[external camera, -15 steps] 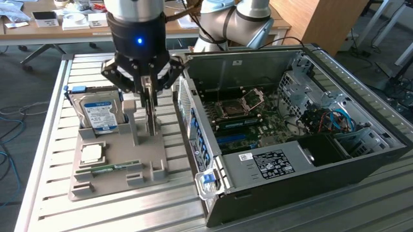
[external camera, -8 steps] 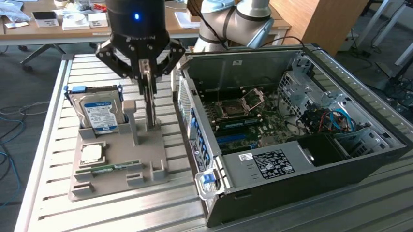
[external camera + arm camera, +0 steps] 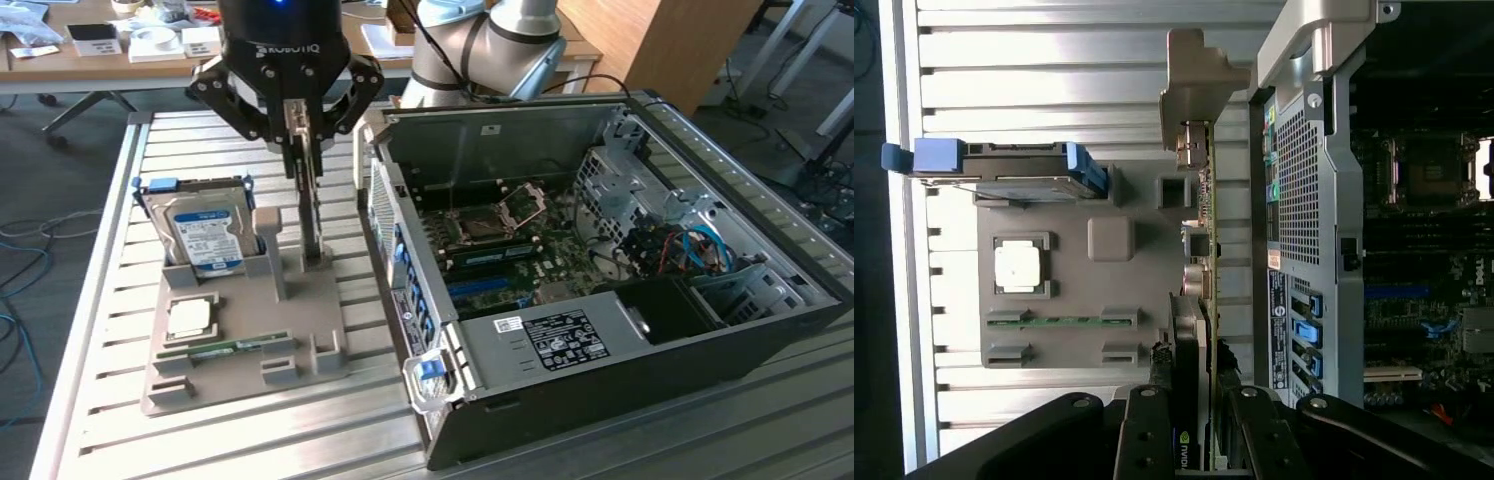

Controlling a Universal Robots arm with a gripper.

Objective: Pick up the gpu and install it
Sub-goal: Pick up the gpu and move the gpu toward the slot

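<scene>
The gpu stands on edge, seen as a thin upright strip over the grey parts fixture, just beside the open computer case. My gripper comes down from above, its black fingers shut on the card's top edge. In the wrist view the gpu runs edge-on away from my gripper, green board on one side and dark cooler on the other, ending at its metal bracket. Whether the card's lower edge still touches the fixture I cannot tell.
On the fixture sit a hard drive with a blue-white label, a square processor and a narrow green memory stick. The case lies open with its motherboard exposed. A cluttered desk stands behind the slatted metal table.
</scene>
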